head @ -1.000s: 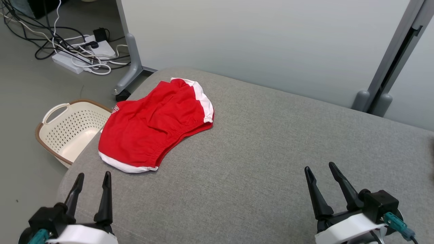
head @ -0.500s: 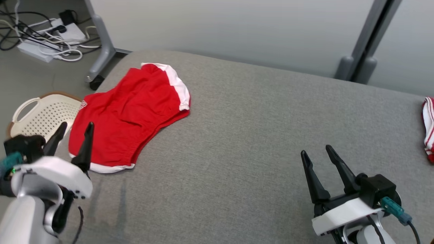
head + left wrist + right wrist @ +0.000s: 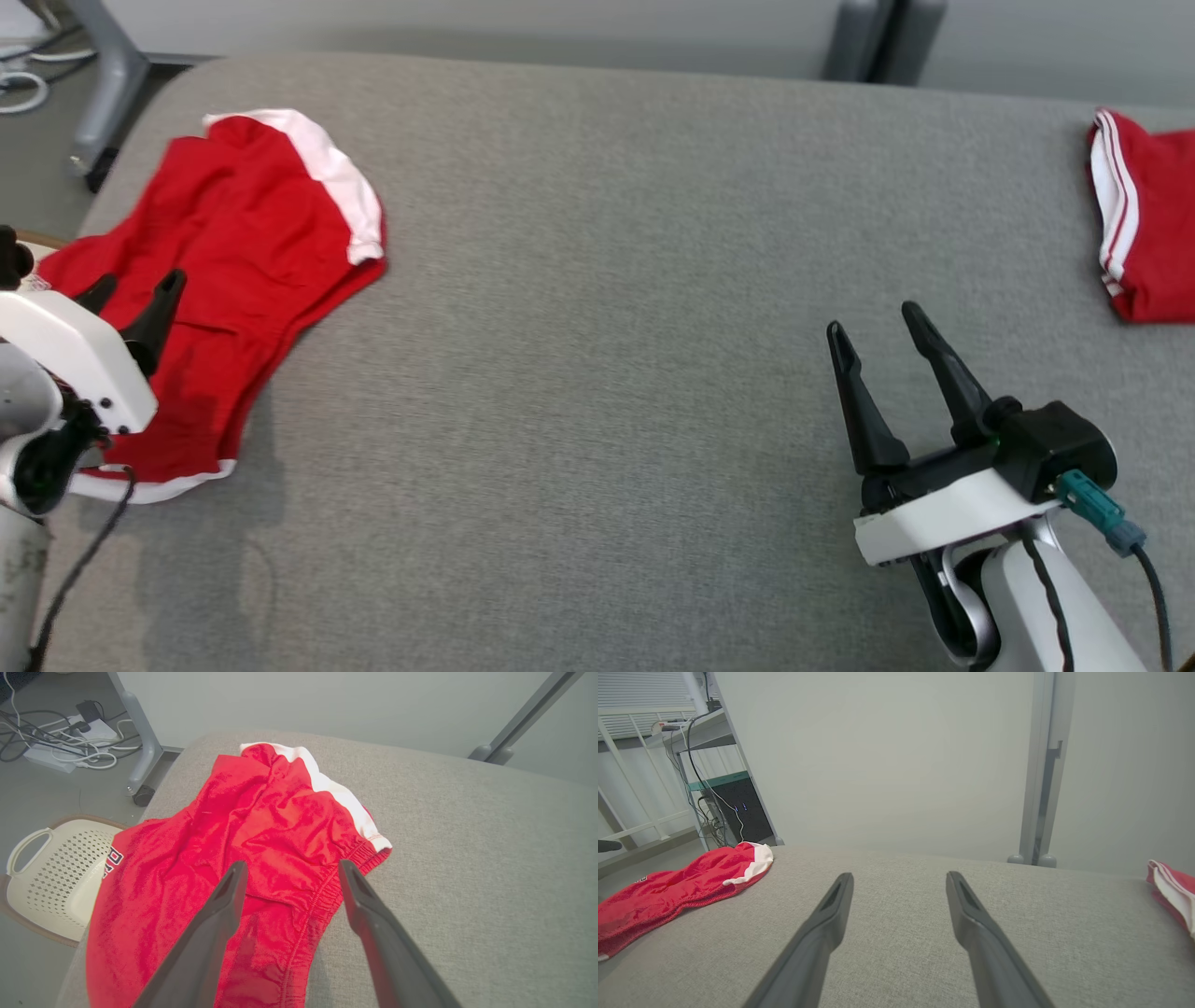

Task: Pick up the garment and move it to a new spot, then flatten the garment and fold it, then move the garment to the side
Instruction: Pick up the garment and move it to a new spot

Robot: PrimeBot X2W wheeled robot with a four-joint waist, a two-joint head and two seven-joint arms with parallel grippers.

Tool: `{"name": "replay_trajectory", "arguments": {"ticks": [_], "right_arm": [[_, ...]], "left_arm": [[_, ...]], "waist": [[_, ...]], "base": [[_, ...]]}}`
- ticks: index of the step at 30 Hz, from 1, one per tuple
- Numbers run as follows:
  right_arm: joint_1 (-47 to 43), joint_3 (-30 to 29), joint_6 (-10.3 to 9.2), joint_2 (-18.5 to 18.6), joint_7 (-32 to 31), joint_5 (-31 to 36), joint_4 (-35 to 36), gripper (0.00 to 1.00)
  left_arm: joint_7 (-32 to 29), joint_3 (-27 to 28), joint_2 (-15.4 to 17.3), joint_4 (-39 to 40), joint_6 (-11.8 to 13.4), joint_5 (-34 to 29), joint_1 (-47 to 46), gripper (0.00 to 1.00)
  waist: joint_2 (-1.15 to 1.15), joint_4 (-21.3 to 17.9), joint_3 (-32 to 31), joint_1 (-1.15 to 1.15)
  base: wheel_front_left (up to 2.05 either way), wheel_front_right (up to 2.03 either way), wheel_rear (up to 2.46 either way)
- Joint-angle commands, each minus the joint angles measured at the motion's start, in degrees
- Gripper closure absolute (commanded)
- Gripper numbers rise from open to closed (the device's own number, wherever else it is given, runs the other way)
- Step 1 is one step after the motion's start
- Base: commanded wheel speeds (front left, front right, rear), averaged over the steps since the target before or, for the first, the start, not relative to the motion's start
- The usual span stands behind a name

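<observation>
Off the bench's left edge, at 9 o'clock in the left wrist view, a cream perforated basket sits on the floor, with a tangle of cables beyond it at 10 o'clock.

The garment, a pair of red shorts, lies rumpled and unfolded on the grey bench at its 9 o'clock side, close to the left edge. One white-trimmed leg hem points to 12 o'clock and the other to 6 o'clock. The gathered waistband faces 3 o'clock.

The left jaws stand wide apart and hold nothing. Their dark fingers point toward 1 o'clock over the near half of the shorts and straddle the waistband seam in the wrist view. A shadow falls on the cloth beneath them; the tips are clear of it.

The middle of the bench is bare grey fabric.

At 4 o'clock the right jaws are likewise spread and unladen, their fingers aimed at 11 o'clock above the bare bench, well apart from the shorts.

At 2 o'clock, on the bench's right edge, lies a second red garment with thin white stripes.
</observation>
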State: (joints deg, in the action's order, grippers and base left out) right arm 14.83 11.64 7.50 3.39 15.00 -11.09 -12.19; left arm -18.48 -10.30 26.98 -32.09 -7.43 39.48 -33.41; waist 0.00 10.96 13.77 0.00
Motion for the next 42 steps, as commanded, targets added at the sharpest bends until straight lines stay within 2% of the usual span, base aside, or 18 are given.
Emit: {"name": "replay_trajectory", "arguments": {"ticks": [1, 4, 9, 18, 23, 27, 28, 29, 31, 42], "right_arm": [[0.93, -0.12, 0.0, 0.03, 0.31, 0.3, 0.22, 0.0], [2.16, -0.55, 0.0, -0.17, 0.31, 0.91, 1.09, 0.0], [3.69, -0.91, 0.0, -0.32, 0.31, 1.59, 2.11, 0.0], [5.75, -0.84, 0.0, -0.35, 0.31, 0.71, 3.67, 0.0], [5.65, -1.1, 0.0, -0.36, 0.31, 0.43, 4.13, 0.0], [5.58, -1.21, 0.0, -0.35, 0.31, 0.31, 4.07, 0.0], [5.53, -1.28, 0.0, -0.35, 0.31, 0.29, 4.04, 0.0], [5.5, -1.3, 0.0, -0.36, 0.31, 0.26, 3.98, 0.0], [5.49, -1.27, 0.0, -0.36, 0.31, 0.25, 3.91, 0.0], [4.9, -1.06, 0.0, -0.34, 0.31, -0.31, 3.0, 0.0]], "left_arm": [[-1.03, -0.84, 1.09, -0.84, -0.06, 1.21, -1.44, 0.0], [-2.37, -2.98, 3.66, -2.97, -0.07, 5.31, -4.21, 0.0], [-2.34, -5.82, 5.97, -6.82, -0.07, 11.08, -7.97, 0.0], [-2.72, -13.31, 7.15, -11.41, -0.08, 18.16, -11.57, 0.0], [-7.9, -19.01, 6.63, -11.76, -0.09, 23.08, -9.68, 0.0], [-10.87, -22.4, 7.63, -11.17, -0.1, 26.24, -8.79, 0.0], [-11.23, -23.15, 7.94, -11.01, -0.1, 26.79, -8.8, 0.21], [-11.29, -23.78, 8.23, -10.84, -0.1, 27.18, -8.86, 0.5], [-10.89, -24.87, 8.85, -10.32, -0.1, 28.08, -9.16, 1.0], [-4.84, -29.81, 11.64, -8.12, -0.05, 30.48, -11.47, 1.0]], "waist": [[0.0, -3.12, 3.32, 0.0], [0.0, -4.9, 5.74, 0.0], [0.0, -7.11, 9.24, 0.0], [0.0, -9.82, 13.13, 0.0], [0.0, -10.32, 13.79, 0.0], [0.0, -10.37, 13.67, 0.0], [0.0, -10.35, 13.57, 0.0], [0.0, -10.31, 13.48, 0.0], [0.0, -10.22, 13.31, 0.0], [0.0, -10.2, 10.21, 0.0]], "base": [[0.0, 0.0, 0.0], [0.0, 0.0, 0.0], [0.0, 0.0, 0.0], [0.0, 0.0, 0.0], [0.0, 0.0, 0.0], [0.0, 0.0, 0.0], [0.0, 0.0, 0.0], [0.0, 0.0, 0.0], [0.0, 0.0, 0.0], [0.0, 0.0, 0.0]]}}
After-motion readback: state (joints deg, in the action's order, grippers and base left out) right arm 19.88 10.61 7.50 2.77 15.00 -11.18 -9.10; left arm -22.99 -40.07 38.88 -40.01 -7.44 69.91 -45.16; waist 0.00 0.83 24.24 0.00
